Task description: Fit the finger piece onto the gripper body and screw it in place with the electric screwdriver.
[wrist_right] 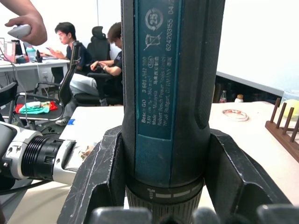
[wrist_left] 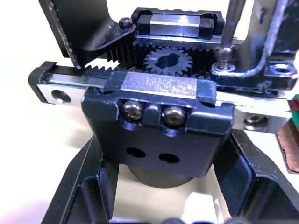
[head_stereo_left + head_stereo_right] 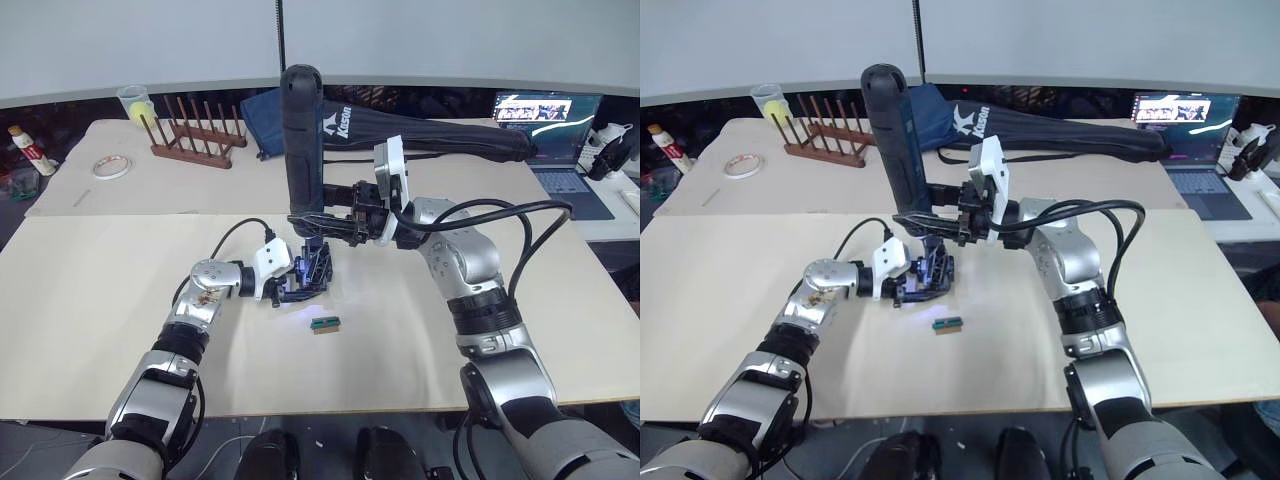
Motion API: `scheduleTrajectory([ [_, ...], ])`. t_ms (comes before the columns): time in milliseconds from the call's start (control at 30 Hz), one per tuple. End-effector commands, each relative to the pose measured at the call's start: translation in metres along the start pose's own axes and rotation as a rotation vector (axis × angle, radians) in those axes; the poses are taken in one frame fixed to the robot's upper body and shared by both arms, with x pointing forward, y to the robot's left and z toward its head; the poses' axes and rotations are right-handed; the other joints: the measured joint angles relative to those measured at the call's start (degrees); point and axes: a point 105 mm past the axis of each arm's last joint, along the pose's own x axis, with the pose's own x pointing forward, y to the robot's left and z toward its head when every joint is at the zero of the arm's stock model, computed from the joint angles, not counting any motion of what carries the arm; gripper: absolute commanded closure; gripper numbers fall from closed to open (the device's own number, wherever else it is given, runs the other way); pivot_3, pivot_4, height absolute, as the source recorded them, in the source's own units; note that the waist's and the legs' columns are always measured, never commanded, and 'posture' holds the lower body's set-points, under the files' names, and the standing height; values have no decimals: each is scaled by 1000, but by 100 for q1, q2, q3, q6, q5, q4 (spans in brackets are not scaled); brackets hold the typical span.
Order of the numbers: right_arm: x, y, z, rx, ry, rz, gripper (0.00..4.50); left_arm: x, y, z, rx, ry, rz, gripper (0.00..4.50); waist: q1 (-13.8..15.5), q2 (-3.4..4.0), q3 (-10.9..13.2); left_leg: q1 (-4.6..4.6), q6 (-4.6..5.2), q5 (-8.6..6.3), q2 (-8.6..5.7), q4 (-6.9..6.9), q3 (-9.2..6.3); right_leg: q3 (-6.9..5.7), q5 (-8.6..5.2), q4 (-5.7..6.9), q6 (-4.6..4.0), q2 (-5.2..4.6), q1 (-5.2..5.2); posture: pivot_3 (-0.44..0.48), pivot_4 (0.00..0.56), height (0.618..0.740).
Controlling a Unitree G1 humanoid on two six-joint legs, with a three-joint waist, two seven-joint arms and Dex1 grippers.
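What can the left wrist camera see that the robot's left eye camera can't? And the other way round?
Only the left wrist view shows the close-up details: a toothed gear and two silver screws on the gripper body.

Only the left eye view shows the whole table, the wooden rack, the tape roll, the laptop and the right hand holding the electric screwdriver upright.

Both show the gripper body and the screwdriver's thin silver bit coming down onto it.

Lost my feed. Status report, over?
Right gripper shut on electric screwdriver, upright. Left gripper shut on gripper body. Bit on screw. Green-and-brown block lies beside.
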Motion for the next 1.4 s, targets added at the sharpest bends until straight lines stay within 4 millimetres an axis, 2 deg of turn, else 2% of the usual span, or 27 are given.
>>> scheduleTrajectory([
  [33,-1,9,-29,96,103,13,2572,-6,7,12,45,-31,29,2195,0,0,0,0,0,0,0,0,0,0,0,0,0,0,0,0,150,740],
  [333,8,19,-24,99,81,29,2572,-6,8,13,44,-31,29,2195,1,0,0,-2,2,-1,-1,-5,1,0,0,-5,0,-1,-1,0,150,740],
  [600,1,2,-36,110,112,-58,2572,-7,8,12,44,-30,31,2195,0,0,0,-1,2,-1,-1,-7,1,0,0,-6,0,-1,-1,0,150,740],
  [1000,-3,-3,-44,151,134,-91,2572,-8,6,12,43,-32,28,2195,-1,0,0,-1,2,-1,-1,-7,1,0,0,-6,0,-1,-1,0,150,740],
  [1200,-12,-19,-40,181,106,-156,2572,-8,6,12,44,-28,28,2195,-4,0,0,2,2,-1,0,-9,0,0,0,-6,0,-1,1,0,150,740],
  [1400,-4,7,-23,177,54,-37,2572,-8,7,12,43,-26,28,2195,-3,-1,-1,3,2,-2,2,-19,1,0,0,-9,0,-3,0,0,150,740],
])
